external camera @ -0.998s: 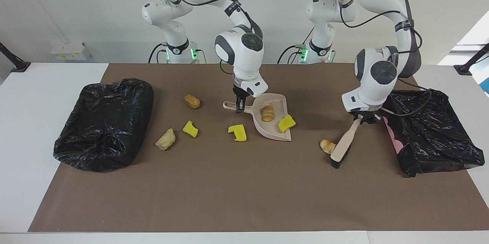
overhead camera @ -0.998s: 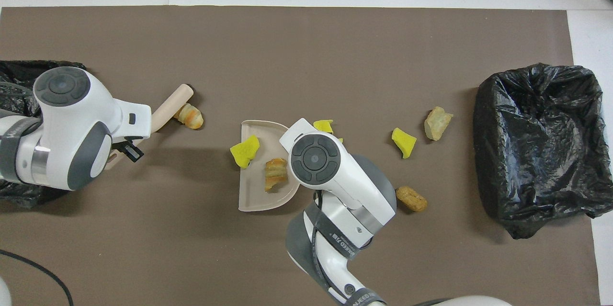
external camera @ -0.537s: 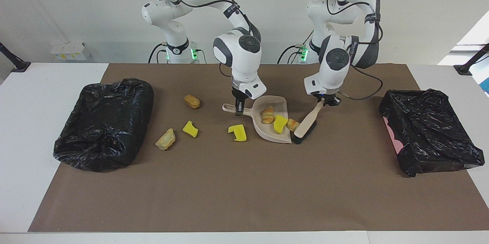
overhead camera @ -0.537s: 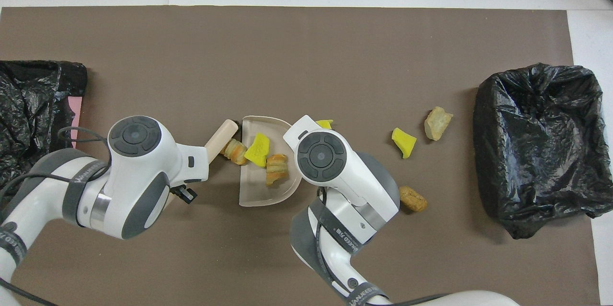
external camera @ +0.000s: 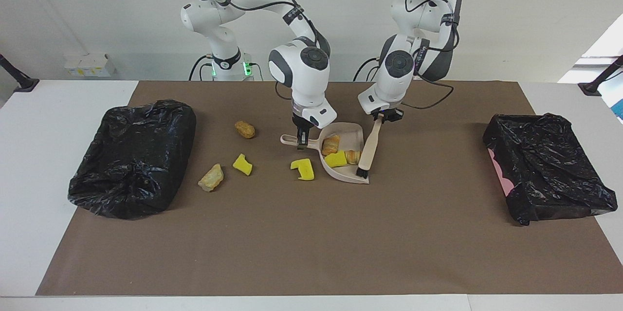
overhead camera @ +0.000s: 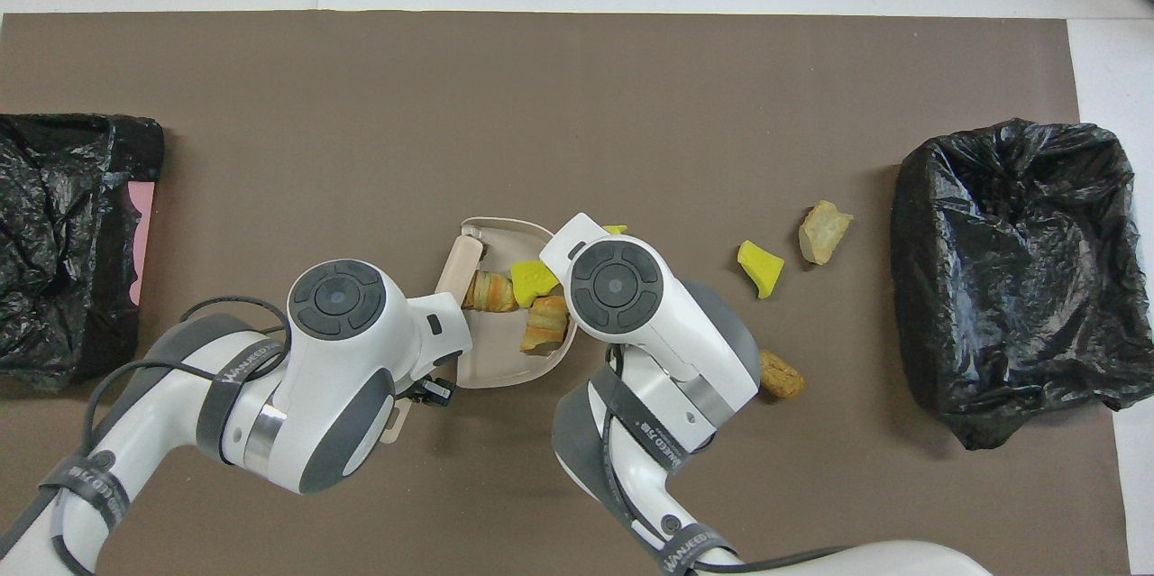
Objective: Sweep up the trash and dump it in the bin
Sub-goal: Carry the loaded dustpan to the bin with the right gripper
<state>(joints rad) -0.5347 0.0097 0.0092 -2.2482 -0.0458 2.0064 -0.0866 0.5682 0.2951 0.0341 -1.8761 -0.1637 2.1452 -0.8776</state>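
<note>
Overhead view, both grippers hidden; left gripper [external camera: 380,117] clamps brush [external camera: 367,148], right gripper [external camera: 301,137] dustpan [external camera: 354,134].

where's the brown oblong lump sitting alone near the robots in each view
Facing view: the brown oblong bread-like lump lies upper centre-left, beside the beige plastic dustpan's handle.
Overhead view: it lies lower centre-right, partly under the right arm.
Shared landmark: the dustpan.

- A grey band [overhead camera: 239,378] on the left arm, seen from overhead, carries white lettering; it looks like "WANUEED", though the letters are not sure.
- A like band [overhead camera: 651,454] on the right arm carries white lettering too small to read.
</note>
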